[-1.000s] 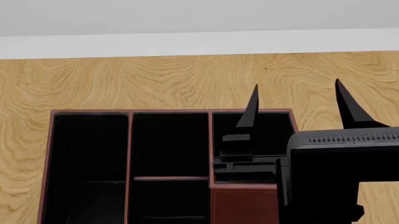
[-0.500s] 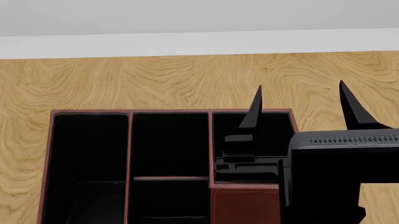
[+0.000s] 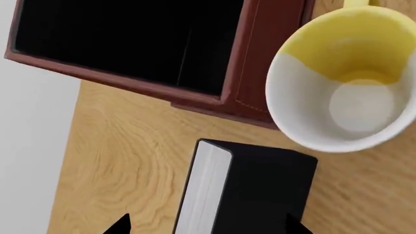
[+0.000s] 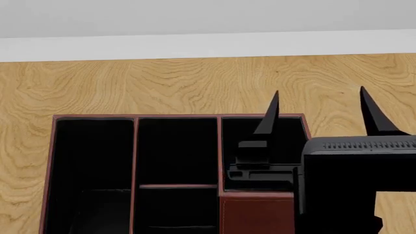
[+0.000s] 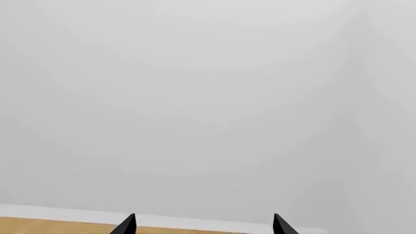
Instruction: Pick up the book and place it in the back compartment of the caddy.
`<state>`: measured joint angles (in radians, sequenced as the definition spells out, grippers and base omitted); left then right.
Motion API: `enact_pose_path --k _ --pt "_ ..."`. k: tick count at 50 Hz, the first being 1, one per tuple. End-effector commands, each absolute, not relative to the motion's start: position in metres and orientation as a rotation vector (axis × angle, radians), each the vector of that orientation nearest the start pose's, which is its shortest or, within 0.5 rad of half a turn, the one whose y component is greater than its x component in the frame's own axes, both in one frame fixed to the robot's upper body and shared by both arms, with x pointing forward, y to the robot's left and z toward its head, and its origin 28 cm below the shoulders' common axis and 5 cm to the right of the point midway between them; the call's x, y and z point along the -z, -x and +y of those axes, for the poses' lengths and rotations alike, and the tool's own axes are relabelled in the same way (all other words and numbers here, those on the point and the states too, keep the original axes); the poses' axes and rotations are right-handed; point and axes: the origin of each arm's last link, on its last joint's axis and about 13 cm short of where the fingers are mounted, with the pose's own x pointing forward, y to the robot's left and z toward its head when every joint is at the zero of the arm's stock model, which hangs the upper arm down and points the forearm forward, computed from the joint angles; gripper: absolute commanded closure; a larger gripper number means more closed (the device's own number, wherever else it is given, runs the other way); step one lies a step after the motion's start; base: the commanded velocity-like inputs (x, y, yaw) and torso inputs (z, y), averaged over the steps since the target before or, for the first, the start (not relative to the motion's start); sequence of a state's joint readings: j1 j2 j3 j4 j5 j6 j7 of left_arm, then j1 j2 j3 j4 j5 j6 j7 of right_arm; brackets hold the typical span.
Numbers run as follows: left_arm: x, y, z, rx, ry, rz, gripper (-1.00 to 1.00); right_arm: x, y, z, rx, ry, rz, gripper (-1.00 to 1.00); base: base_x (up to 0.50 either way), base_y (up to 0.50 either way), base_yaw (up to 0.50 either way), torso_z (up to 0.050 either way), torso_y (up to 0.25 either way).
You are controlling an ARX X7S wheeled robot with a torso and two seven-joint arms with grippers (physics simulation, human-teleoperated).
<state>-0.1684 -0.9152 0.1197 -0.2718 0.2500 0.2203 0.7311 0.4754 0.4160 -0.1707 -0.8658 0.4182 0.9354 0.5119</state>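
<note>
both right gripper (image 4: 318, 108) fingers are spread wide, nothing held; left gripper (image 3: 208, 225) is parted over book (image 3: 244, 192) beside caddy (image 3: 250, 73).

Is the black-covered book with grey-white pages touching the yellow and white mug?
Apart. The left wrist view shows bare wood between the book and the mug.

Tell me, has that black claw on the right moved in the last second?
Yes. In the head view the right gripper has drifted slightly rightward and a little down the picture, judged against the caddy, which stayed put. Its fingers are spread apart.
</note>
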Motion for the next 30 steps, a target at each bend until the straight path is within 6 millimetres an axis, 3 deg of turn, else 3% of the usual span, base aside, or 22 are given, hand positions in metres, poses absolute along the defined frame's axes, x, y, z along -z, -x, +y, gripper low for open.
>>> enact_pose_path --k 1,17,30 --pt "-0.104 -0.240 0.435 0.726 -1.121 0.401 -1.00 -0.211 -0.213 -0.108 0.104 0.191 -0.326 -1.00 0.00 0.00 0.00 0.000 0.000" --pt "-0.099 -0.252 0.433 0.748 -1.119 0.409 -1.00 -0.208 -0.210 -0.111 0.127 0.195 -0.317 -1.00 0.00 0.00 0.00 0.000 0.000" --pt "-0.089 -0.247 0.436 0.750 -1.104 0.431 -1.00 -0.208 -0.213 -0.109 0.125 0.201 -0.311 -1.00 0.00 0.00 0.00 0.000 0.000"
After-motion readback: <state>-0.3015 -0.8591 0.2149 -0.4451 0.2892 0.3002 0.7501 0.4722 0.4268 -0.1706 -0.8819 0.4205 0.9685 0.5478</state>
